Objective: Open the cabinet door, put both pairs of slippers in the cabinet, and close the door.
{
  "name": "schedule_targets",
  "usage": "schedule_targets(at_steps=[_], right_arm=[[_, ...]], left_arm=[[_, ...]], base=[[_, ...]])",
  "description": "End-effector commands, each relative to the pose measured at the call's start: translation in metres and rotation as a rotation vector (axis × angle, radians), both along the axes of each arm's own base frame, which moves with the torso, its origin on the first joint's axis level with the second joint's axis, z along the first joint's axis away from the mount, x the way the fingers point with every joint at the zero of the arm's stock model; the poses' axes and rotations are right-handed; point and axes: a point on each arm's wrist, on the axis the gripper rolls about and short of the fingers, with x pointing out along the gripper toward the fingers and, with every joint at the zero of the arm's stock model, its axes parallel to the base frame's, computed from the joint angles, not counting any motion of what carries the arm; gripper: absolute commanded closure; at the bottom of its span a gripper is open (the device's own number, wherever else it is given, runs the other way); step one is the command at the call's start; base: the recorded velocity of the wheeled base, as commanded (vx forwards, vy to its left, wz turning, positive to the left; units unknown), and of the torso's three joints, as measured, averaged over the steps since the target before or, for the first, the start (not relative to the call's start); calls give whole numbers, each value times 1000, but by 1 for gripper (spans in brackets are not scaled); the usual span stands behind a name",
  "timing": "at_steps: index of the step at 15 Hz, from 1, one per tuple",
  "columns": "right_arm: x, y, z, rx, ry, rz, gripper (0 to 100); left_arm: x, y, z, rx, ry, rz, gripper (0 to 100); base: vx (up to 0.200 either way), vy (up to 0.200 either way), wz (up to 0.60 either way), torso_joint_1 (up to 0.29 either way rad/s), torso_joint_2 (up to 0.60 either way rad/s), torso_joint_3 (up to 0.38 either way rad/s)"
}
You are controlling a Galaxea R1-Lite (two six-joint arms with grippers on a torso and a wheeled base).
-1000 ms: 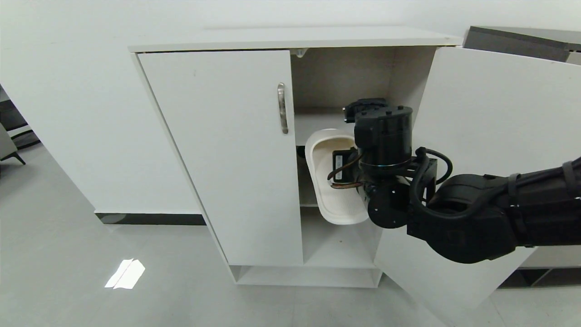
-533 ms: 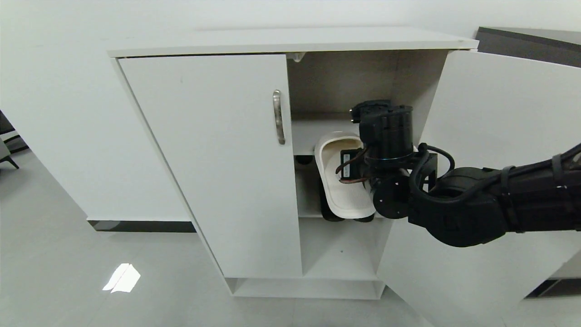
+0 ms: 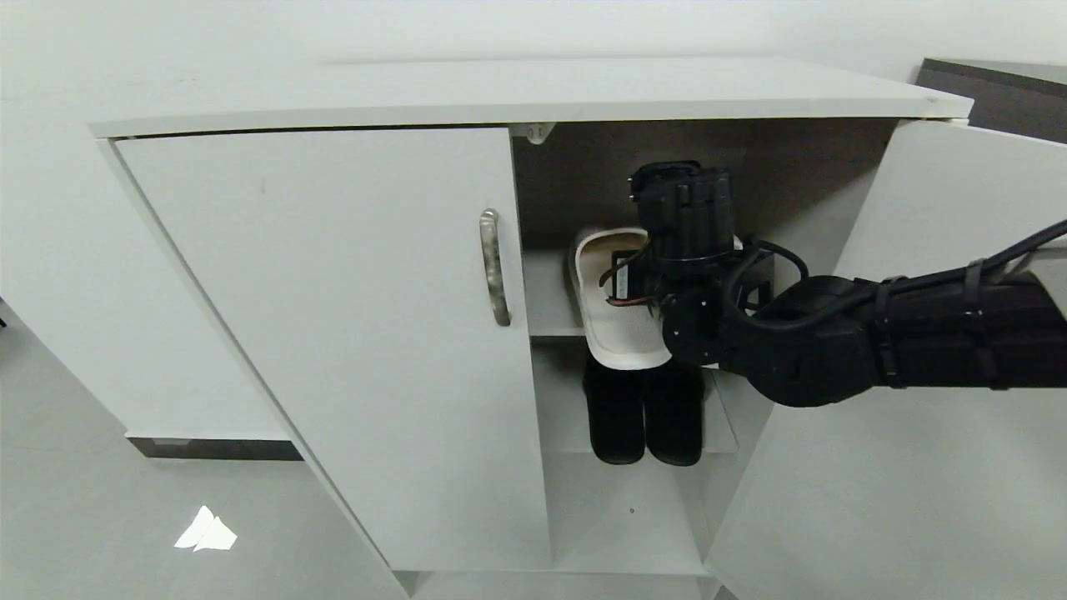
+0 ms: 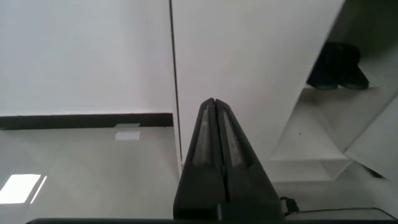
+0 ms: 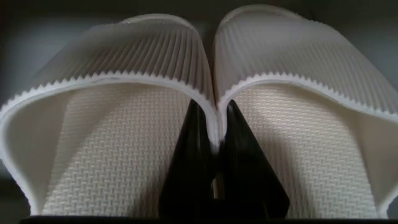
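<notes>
The white cabinet (image 3: 517, 92) stands with its right door (image 3: 917, 375) swung open and its left door (image 3: 333, 333) closed. A pair of white slippers (image 3: 613, 333) (image 5: 130, 124) hangs side by side at the upper shelf (image 3: 546, 292), toes into the cabinet and heels past the shelf's front edge. My right gripper (image 5: 214, 146) is shut on their two touching inner walls. A pair of black slippers (image 3: 642, 417) (image 4: 336, 65) lies on the middle shelf below. My left gripper (image 4: 215, 124) is shut on nothing, low in front of the closed left door.
A metal handle (image 3: 493, 267) runs down the left door's inner edge. The bottom compartment (image 3: 617, 525) holds nothing. A patch of bright light (image 3: 204, 531) lies on the grey floor at the left. Dark furniture (image 3: 992, 92) stands behind the open door.
The head camera has come closer to the cabinet, bringing the black slippers into sight. My right gripper has carried the white slippers further in, to the upper shelf.
</notes>
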Motion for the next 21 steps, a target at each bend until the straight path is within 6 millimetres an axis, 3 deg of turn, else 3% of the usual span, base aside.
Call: schedule_targets(at_steps=[1,7,16,17,21], right_arm=[[18,4,-8,1,0,-18,100],[51,8,-17,14,-12,-55,100],[62,10,-17,14,-8,-67,100],[63,10,-18,12,-5,-69,0],[61,10,-17,16,-4,-66,0]], left_arm=[[0,0,0,-1,1,0,100],[0,0,0,-3,1,0,100],[0,0,0,-3,1,0,100],[0,0,0,-3,1,0,100],[0,0,0,-4,1,0,100]], base=[[0,0,0,0,0,0],[0,0,0,0,0,0],[0,0,0,0,0,0],[0,0,0,0,0,0],[0,0,0,0,0,0]])
